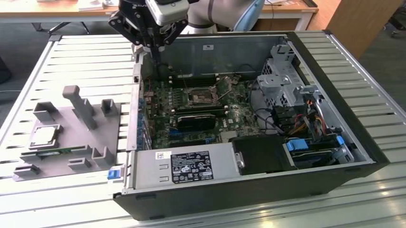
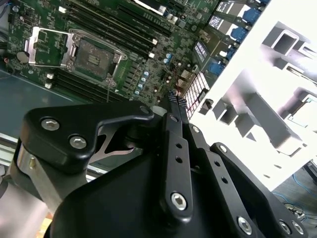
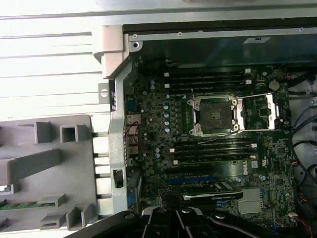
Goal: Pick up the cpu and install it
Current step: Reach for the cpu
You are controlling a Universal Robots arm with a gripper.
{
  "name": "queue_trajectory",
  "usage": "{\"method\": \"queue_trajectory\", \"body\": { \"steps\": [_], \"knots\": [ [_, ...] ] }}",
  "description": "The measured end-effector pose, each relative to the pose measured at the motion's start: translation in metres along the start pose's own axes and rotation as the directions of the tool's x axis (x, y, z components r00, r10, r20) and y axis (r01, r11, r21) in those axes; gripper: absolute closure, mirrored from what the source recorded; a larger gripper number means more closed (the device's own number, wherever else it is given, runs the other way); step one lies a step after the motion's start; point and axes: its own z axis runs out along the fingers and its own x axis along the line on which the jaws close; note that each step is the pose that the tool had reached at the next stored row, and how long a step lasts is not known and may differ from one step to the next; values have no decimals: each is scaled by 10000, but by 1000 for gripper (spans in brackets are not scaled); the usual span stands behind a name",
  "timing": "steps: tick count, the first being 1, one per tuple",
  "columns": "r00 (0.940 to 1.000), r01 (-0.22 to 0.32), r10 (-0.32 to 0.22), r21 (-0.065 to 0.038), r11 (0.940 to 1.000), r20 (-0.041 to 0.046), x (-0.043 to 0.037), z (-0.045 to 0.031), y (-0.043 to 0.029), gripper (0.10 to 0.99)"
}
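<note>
The counter (image 1: 374,190), made of pale slatted metal rails, fills the exterior view from the near edge back. An open black case (image 1: 254,197) lies on its side on it, with a grey power supply (image 1: 184,166) in its near corner. At 9 o'clock from the case a grey tray (image 1: 79,140) rests on the slats, just beside the case wall. A green memory stick (image 1: 56,152) sits in the tray's near part, and the cpu (image 1: 44,135) lies flat just behind it, silver top up.

Further in, the case holds a green board with the socket (image 1: 204,96) near its middle. In the first wrist view the socket (image 3: 214,115) has its metal frame swung open beside it.

The claw (image 1: 152,45) hangs over the far corner of the case on the tray's side. In the second wrist view the claw (image 2: 175,98) is closed on nothing, its tips pressed together. The cpu is well apart from it, between 7 and 8 o'clock in the exterior view.

Behind the counter stand a wooden desk (image 1: 38,12), a wooden panel (image 1: 355,19) at 1 o'clock, and grey floor (image 1: 19,38).
</note>
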Motion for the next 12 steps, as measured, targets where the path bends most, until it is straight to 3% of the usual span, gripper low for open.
{"method": "queue_trajectory", "body": {
  "steps": [12],
  "knots": [
    [10000, -1, 1, 0, 10000, -1, 35, -1, -2, 980]
  ]
}}
